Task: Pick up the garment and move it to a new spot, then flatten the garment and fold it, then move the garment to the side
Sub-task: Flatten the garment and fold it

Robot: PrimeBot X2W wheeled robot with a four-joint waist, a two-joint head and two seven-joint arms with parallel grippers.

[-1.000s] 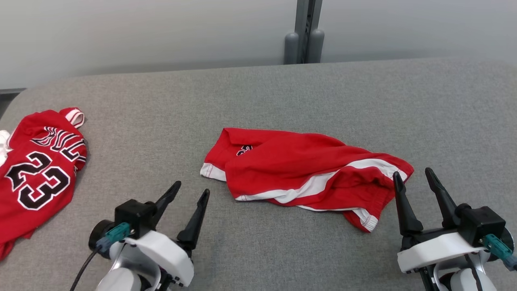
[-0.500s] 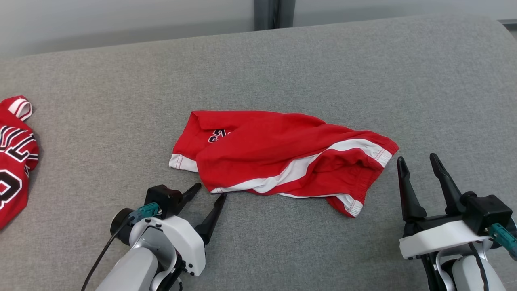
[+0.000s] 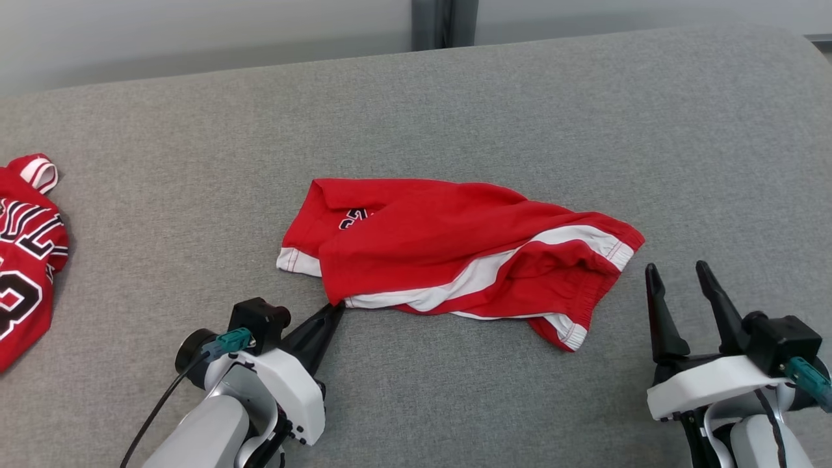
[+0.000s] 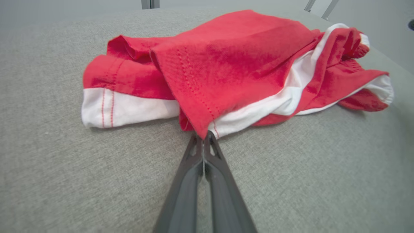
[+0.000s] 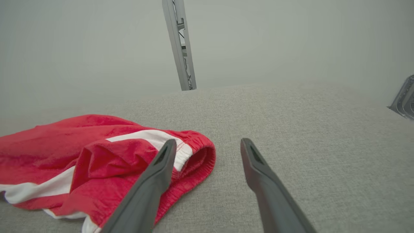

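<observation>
Garment (image 3: 455, 253): red shorts with white side stripe and white hem band, lying crumpled and partly doubled over at the centre of the head view. A small dark emblem shows near its upper left corner. The elastic waistband end points to the right of frame, the white-banded leg hem to the left.

Left gripper (image 3: 331, 311): lower left of centre in the head view, fingers pressed together. Their tips meet the near lower corner of the garment's folded red layer. In the left wrist view that corner comes down to a point between the fingertips and looks nipped there. The rest of the cloth lies on the surface.

Right gripper (image 3: 676, 268): lower right of the head view, fingers spread wide, nothing between them. It stands just beside the waistband end. In the right wrist view one finger overlaps the waistband edge; whether it touches cannot be told.

Surface (image 3: 520, 117): grey woven fabric, carrying all items.

Jersey (image 3: 26, 253): red with black-and-white lettering, at the left edge, well apart from the garment.

Post (image 3: 444, 23): grey, upright, top centre behind the surface.
</observation>
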